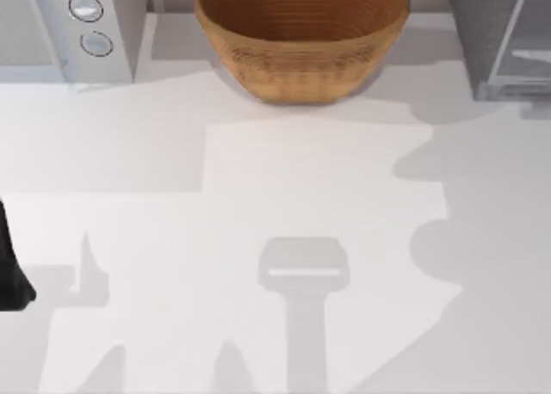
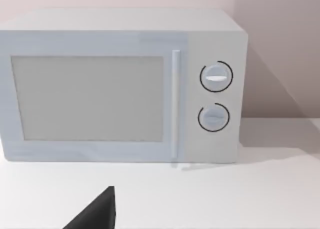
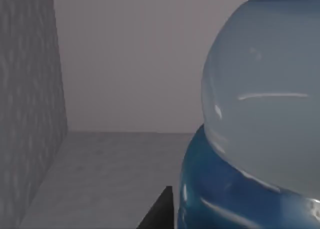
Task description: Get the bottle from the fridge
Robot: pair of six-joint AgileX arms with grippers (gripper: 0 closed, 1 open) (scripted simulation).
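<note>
White table [image 1: 275, 205] lies open; bottle [image 3: 260, 114] is very close to right wrist camera; jaws' state unclear.

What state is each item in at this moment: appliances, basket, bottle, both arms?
Microwave: door shut, standing at the table's back left.
Basket: upright, nothing seen in it.
Fridge: back right, door panel swung out.
Bottle: very close to the right wrist camera, beside a speckled fridge wall.
Left gripper: at the table's left edge.
</note>
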